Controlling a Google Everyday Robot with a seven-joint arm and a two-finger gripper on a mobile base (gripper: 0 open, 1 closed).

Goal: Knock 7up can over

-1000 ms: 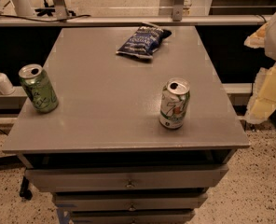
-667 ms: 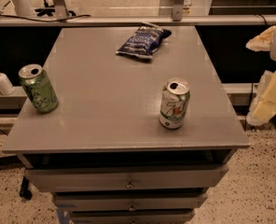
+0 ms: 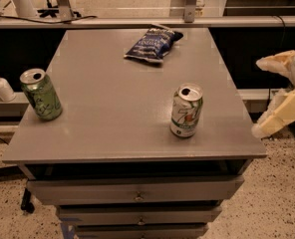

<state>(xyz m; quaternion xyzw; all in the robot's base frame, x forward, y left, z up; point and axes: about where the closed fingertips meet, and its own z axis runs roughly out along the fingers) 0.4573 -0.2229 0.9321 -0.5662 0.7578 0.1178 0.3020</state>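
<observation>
At the far left, off the tabletop's edge and on a lower ledge, stands a small white pump bottle (image 3: pixel 0 85). Just to its right, near the left edge of the grey tabletop (image 3: pixel 112 113), an all-green can (image 3: pixel 41 94) stands upright with a slight lean, its opened silver top facing up. Farther along, toward the back of the tabletop and a little right of its middle, a dark blue snack bag (image 3: pixel 152 44) lies flat and crumpled, close to the metal rail that runs behind. Right of centre and nearer the front edge is the 7up can (image 3: pixel 186 111): silver-white with a green band at its foot and red-and-green logo marks on its side, standing upright with its opened top showing. It is well apart from both the green can and the snack bag, and nothing touches it. Below the tabletop, the fronts of grey drawers (image 3: pixel 137 190) are stacked one under another, each with a small knob at its middle, over a speckled floor. At the far right, past the tabletop's right edge and beside it, the gripper (image 3: pixel 257 97) hangs in the air at about the height of the 7up can. Its two cream-coloured fingers (image 3: pixel 282 116) are spread wide, one above the other, with nothing between them; it is released and apart from the can.
</observation>
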